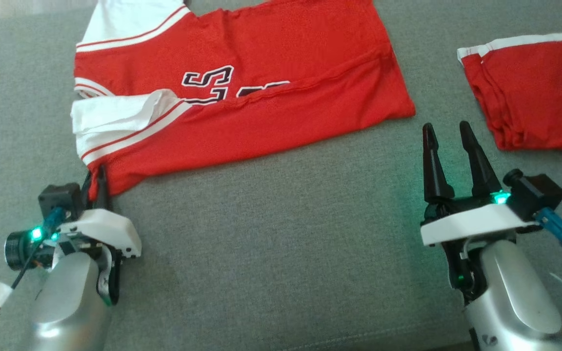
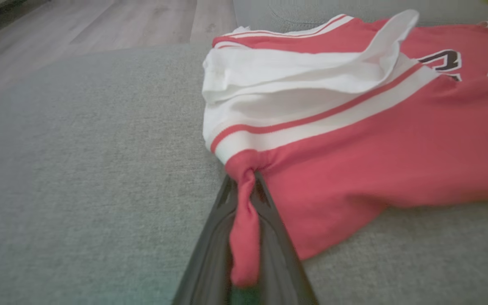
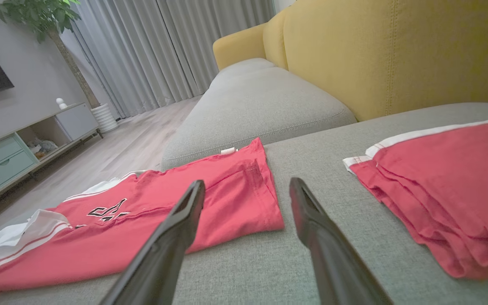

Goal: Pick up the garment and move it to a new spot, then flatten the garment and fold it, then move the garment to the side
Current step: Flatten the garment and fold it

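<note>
left tool (image 2: 244, 184) is pressed together, pinching the near-left corner of the jersey (image 1: 271, 112). The left wrist view has the grip detail: a twisted rope of red fabric runs down between the two dark fingers (image 2: 210, 254), just below the striped white sleeve (image 2: 295, 89), which is rumpled with one flap curled up. In the head view the same tool sits lower left with its tips tucked at the jersey edge, so the pinch isn't readable there. That view gives the layout instead: the jersey lies spread on the grey sofa seat (image 1: 271, 234), long side folded over, black-and-white lettering (image 1: 212, 83) partly covered by the fold, white sleeves at the left end. right tool (image 1: 446, 126) is spread and holding nothing, over bare seat between the jersey's hem and a folded red garment with white trim (image 1: 534, 92), touching neither. Can't tell if its tips touch the seat. The right wrist view adds the surroundings: yellow backrest (image 3: 396, 51), a second grey cushion (image 3: 261, 106) beyond the jersey, wooden floor (image 3: 121, 148), grey curtains (image 3: 163, 46), a plant (image 3: 36, 12) and a low cabinet (image 3: 15, 144).
</note>
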